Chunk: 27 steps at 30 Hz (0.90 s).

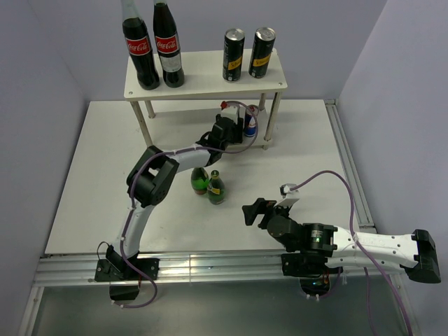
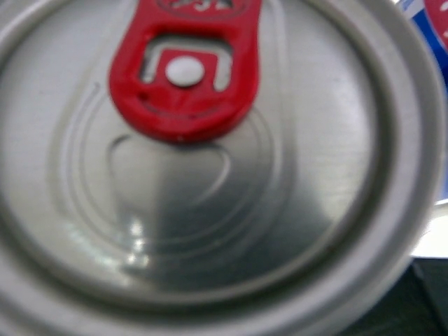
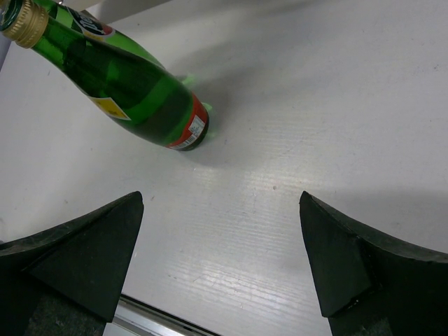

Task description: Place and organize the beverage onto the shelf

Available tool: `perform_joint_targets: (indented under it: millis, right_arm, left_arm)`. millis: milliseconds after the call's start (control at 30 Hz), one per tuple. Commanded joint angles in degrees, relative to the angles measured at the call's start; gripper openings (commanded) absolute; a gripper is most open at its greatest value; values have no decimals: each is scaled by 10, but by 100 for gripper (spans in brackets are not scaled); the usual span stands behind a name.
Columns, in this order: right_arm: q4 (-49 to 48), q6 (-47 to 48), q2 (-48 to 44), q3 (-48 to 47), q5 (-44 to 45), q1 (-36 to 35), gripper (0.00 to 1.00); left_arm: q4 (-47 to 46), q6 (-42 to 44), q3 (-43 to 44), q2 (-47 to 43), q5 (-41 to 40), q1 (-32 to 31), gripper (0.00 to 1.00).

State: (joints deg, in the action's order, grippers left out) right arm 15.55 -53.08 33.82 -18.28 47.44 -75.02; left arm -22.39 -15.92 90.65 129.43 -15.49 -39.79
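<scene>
Energy-drink can: light, rigid, smooth-walled, easily dented; best gripped mid-body. The left gripper is judged clamped on it; the right gripper is spread, empty.

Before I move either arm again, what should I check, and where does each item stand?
1. Left gripper shut on the blue-and-silver can: ok; its lid fills the left wrist view.
2. That can's base seated under the shelf: cannot tell, it is hidden.
3. Gap to the second blue can: cannot tell.
4. Right gripper open and empty: ok.
5. Both green bottles upright on the table, apart from the right gripper: ok.
6. Two black cans upright on the top tier: ok.
</scene>
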Motion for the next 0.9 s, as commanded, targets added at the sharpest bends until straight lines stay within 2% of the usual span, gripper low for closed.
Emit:
perform_joint_targets:
  millis: [0, 167, 633, 800, 867]
  right_arm:
    - [-9, 1, -7, 9, 18, -5, 100]
    - [-10, 1, -10, 11, 17, -5, 100]
    - [-9, 1, -10, 11, 17, -5, 100]
    - [-9, 0, -12, 11, 17, -5, 100]
    - [-9, 0, -11, 11, 17, -5, 100]
  left_arm:
    - [-49, 2, 24, 19, -10, -15, 17]
    - [-31, 5, 31, 24, -28, -21, 38]
    - [-28, 20, -1, 4, -59, -30, 54]
    - [-34, 21, -15, -7, -64, -31, 55]
    - [-35, 21, -22, -10, -63, -30, 61]
